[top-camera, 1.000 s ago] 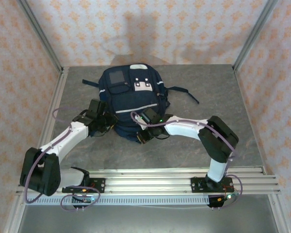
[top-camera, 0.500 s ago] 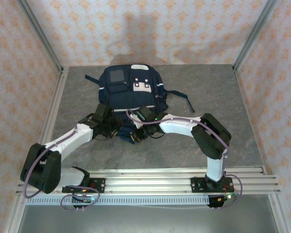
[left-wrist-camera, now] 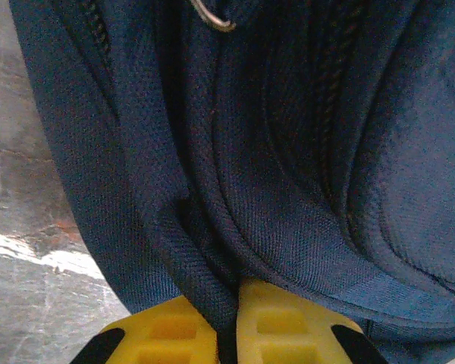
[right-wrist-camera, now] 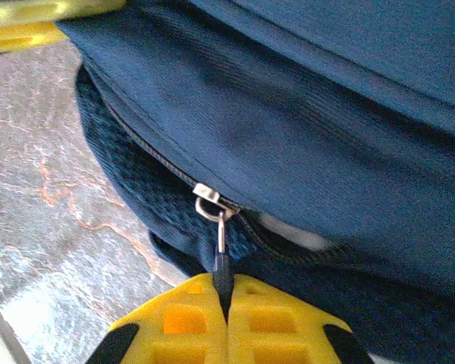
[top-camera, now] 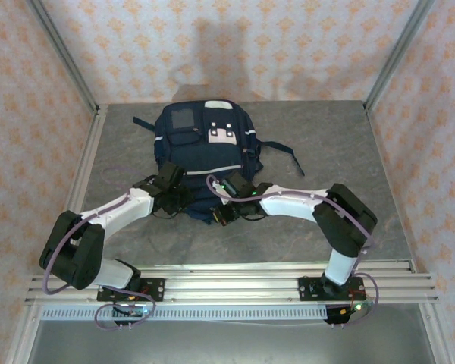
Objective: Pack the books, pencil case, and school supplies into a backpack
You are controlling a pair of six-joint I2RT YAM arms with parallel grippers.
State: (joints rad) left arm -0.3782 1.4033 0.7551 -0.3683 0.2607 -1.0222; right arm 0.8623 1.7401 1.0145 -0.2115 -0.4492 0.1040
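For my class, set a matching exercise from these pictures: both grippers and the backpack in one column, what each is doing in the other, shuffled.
1. left gripper
2. right gripper
3. backpack

A. lies on the table
B. shut on the zipper pull
C. shut on a fabric fold

Pairs: 1-C, 2-B, 3-A

The left end effector (left-wrist-camera: 227, 322) pinches a fold of the navy backpack (left-wrist-camera: 288, 152) between yellow fingers (left-wrist-camera: 284, 327), grey bench (left-wrist-camera: 26, 258) at left, metal ring (left-wrist-camera: 210, 17) above.
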